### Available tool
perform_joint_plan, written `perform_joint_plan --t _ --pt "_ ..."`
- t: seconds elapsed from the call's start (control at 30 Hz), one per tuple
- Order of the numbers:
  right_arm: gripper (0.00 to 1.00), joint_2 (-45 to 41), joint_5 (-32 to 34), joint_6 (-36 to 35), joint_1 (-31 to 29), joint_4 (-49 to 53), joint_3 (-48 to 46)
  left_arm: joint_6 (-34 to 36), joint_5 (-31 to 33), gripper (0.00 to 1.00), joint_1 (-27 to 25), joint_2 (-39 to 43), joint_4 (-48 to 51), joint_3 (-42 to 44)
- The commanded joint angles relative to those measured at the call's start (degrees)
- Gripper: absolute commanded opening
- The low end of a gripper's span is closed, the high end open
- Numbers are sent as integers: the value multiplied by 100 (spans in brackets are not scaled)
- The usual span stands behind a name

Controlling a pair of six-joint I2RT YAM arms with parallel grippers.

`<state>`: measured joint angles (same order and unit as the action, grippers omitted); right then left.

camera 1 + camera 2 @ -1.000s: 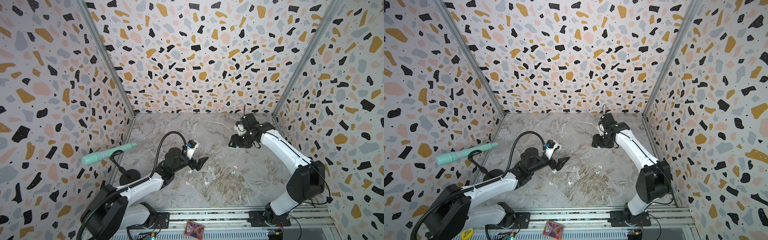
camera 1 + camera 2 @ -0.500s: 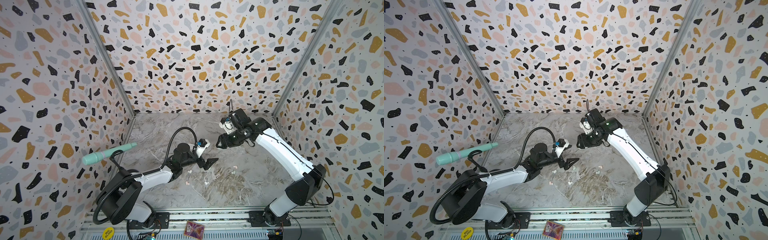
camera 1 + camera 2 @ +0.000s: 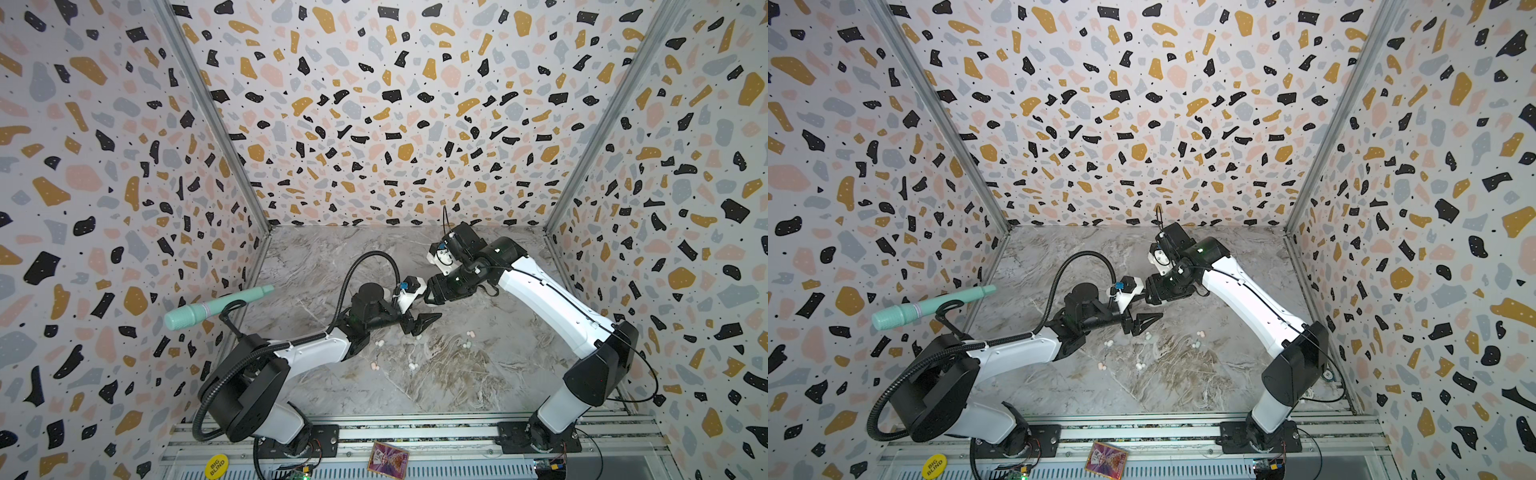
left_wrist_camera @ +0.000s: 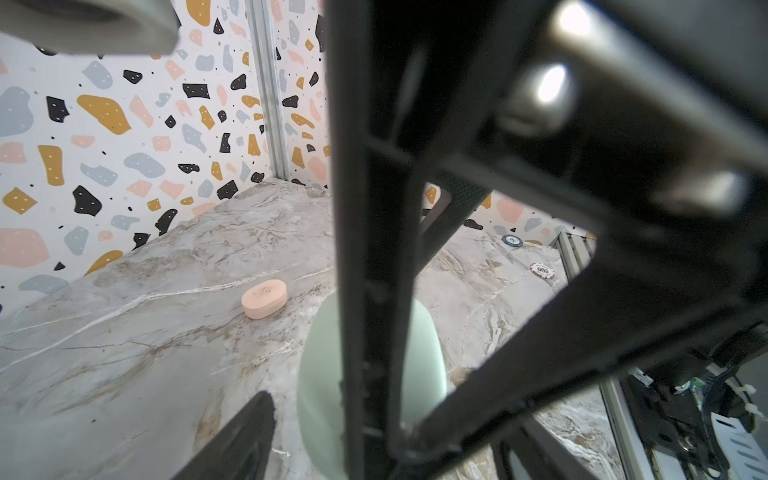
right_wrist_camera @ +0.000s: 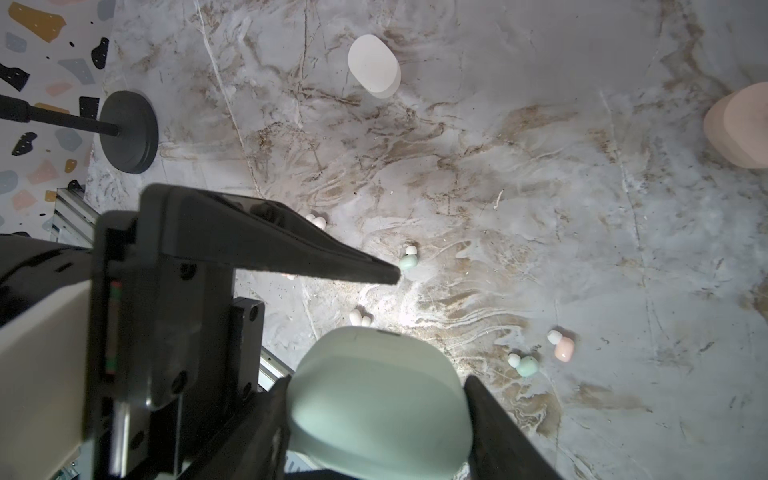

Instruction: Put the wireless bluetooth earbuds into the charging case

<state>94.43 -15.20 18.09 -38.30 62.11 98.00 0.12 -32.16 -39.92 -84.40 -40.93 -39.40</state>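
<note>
Three terrazzo walls [image 3: 395, 104], seemingly marble tabletop [image 3: 457, 386]

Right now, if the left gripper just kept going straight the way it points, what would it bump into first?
Most likely the mint charging case, clamped in the right gripper, directly ahead of the open left gripper; how far apart they are is unclear.
</note>
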Motion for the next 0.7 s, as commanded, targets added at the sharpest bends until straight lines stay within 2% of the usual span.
perform_joint_plan --t 0.0,0.2,0.67 --pt "61 -116 -68 11 -50 13 230 -93 -247 77 -26 -64 -435 -202" --pt "61 -146 -119 -9 -48 -23 220 -195 -343 69 -32 -91 -535 -194" --pt "61 -251 -756 173 102 -190 117 -268 -372 62 -33 -65 -887 7"
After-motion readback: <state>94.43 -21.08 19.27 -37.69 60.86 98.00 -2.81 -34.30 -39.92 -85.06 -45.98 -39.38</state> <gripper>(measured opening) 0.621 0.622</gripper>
